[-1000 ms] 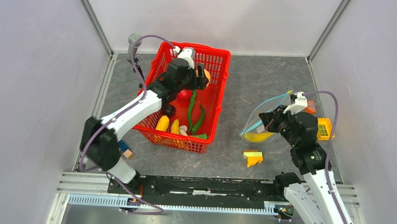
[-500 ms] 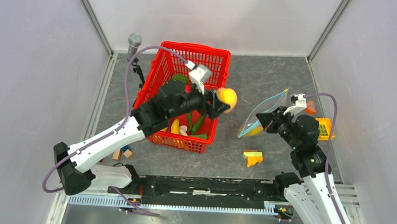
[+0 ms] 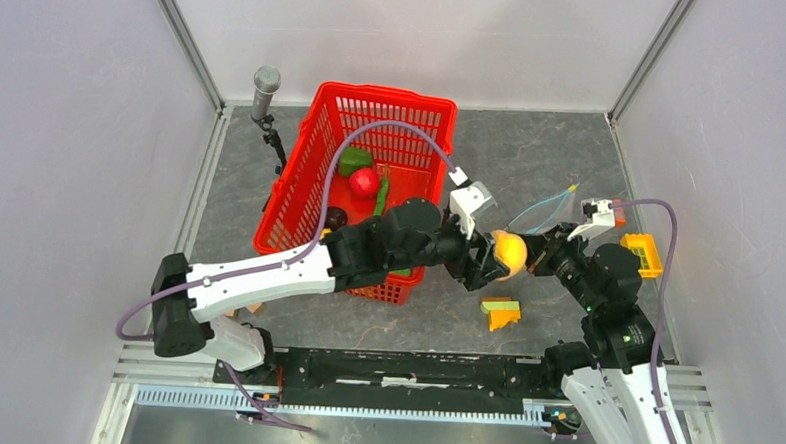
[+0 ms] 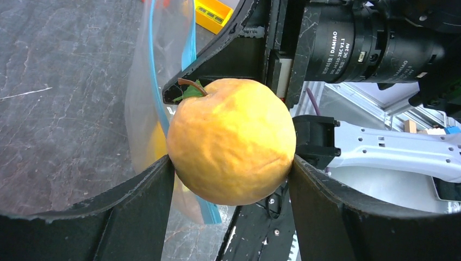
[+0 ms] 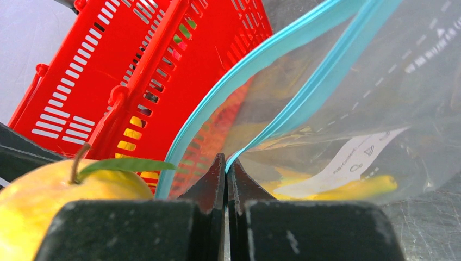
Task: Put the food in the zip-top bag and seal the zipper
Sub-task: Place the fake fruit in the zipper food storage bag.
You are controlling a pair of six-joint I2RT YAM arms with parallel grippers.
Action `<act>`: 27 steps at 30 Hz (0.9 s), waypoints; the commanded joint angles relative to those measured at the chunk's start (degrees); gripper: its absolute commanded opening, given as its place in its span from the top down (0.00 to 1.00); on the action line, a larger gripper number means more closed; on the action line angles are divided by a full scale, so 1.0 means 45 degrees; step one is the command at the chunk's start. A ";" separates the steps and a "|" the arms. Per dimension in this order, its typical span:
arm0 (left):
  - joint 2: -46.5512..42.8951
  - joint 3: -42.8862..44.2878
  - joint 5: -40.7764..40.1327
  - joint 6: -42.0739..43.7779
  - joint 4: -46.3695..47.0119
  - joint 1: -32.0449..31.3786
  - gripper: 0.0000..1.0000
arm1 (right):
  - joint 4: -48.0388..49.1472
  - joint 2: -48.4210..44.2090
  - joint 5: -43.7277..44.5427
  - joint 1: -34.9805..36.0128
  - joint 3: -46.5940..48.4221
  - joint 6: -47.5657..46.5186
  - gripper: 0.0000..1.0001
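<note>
An orange [image 3: 511,251] with a green leaf sits between the fingers of my left gripper [image 3: 503,257], which is shut on it right in front of the zip-top bag [image 3: 541,213]. In the left wrist view the orange [image 4: 231,141] fills the gap between the fingers, with the bag's mouth [image 4: 157,81] just behind. My right gripper [image 5: 226,166] is shut on one lip of the light blue zipper [image 5: 304,103] and holds the mouth apart. A yellow banana [image 5: 348,187] lies inside the bag. A red apple [image 3: 364,182], a green pepper [image 3: 354,161] and a dark eggplant [image 3: 335,217] lie in the red basket [image 3: 414,108].
A yellow-green-orange block stack [image 3: 501,312] lies on the table under the left gripper. A small yellow crate [image 3: 640,255] stands right of the right arm. A grey post [image 3: 265,81] stands left of the basket. White walls close in three sides.
My left arm has carried the orange out of the basket and rightward to the bag's mouth. My right gripper has kept its hold on the zipper and shifted slightly.
</note>
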 commanded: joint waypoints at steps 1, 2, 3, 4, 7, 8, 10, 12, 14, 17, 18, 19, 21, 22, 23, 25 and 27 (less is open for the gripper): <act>0.0455 0.0631 0.0166 0.0522 0.1405 -0.0040 0.50 | -0.0140 -0.0047 0.0159 -0.0028 0.0198 -0.0280 1.00; 0.0680 0.0891 -0.0091 0.0595 0.1253 -0.0031 0.50 | -0.0117 -0.0067 0.0005 -0.0020 0.0160 -0.0338 1.00; 0.0971 0.1083 -0.0336 0.0679 0.0847 -0.0020 0.51 | -0.0096 -0.0131 -0.0124 -0.0022 0.0115 -0.0373 1.00; 0.1244 0.1335 -0.0702 0.0764 0.0461 -0.0011 0.51 | -0.0221 -0.0220 -0.0056 -0.0012 0.0160 -0.0390 1.00; 0.1733 0.1575 -0.2548 0.0900 -0.0106 0.0045 0.52 | -0.0554 -0.0564 0.0265 -0.0022 0.0283 -0.0524 1.00; 0.1801 0.1528 -0.2895 0.0971 -0.0142 0.0109 0.52 | -0.0688 -0.0628 0.0390 -0.0018 0.0289 -0.0562 1.00; 0.1984 0.1519 -0.3540 0.1071 -0.0217 0.0169 0.52 | -0.0800 -0.0758 0.0359 -0.0020 0.0151 -0.0625 1.00; 0.2258 0.1826 -0.3772 0.1292 -0.0539 0.0203 0.52 | -0.0788 -0.0752 0.0107 -0.0021 0.0021 -0.0684 1.00; 0.2654 0.2247 -0.4206 0.1503 -0.1003 0.0203 0.52 | -0.0811 -0.0720 -0.0019 -0.0030 -0.0040 -0.0711 1.00; 0.3206 0.2680 -0.4715 0.1752 -0.1365 0.0202 0.51 | -0.0686 -0.0861 -0.0056 -0.0023 -0.0053 -0.0620 1.00; 0.3387 0.2874 -0.4838 0.1786 -0.1473 0.0204 0.50 | -0.0582 -0.0886 -0.0106 -0.0020 -0.0002 -0.0602 1.00; 0.3566 0.3151 -0.4968 0.1876 -0.1655 0.0198 0.49 | -0.0492 -0.0855 -0.0191 -0.0011 0.0130 -0.0589 1.00; 0.3833 0.3688 -0.5177 0.2018 -0.2048 0.0200 0.46 | -0.0316 -0.0602 -0.0547 -0.0020 0.0541 -0.0567 1.00; 0.3922 0.3864 -0.5216 0.2139 -0.2097 0.0200 0.43 | -0.0259 -0.0457 -0.0679 -0.0020 0.0742 -0.0534 1.00; 0.3937 0.3995 -0.5103 0.2280 -0.2048 0.0204 0.40 | -0.0224 -0.0342 -0.0662 -0.0020 0.0932 -0.0463 1.00; 0.3869 0.4123 -0.4512 0.2583 -0.1824 0.0218 0.30 | -0.0176 -0.0242 -0.0359 -0.0025 0.1125 -0.0186 1.00; 0.3759 0.4232 -0.3587 0.2767 -0.1709 0.0229 0.19 | -0.0125 -0.0336 0.0038 -0.0021 0.1220 0.0110 1.00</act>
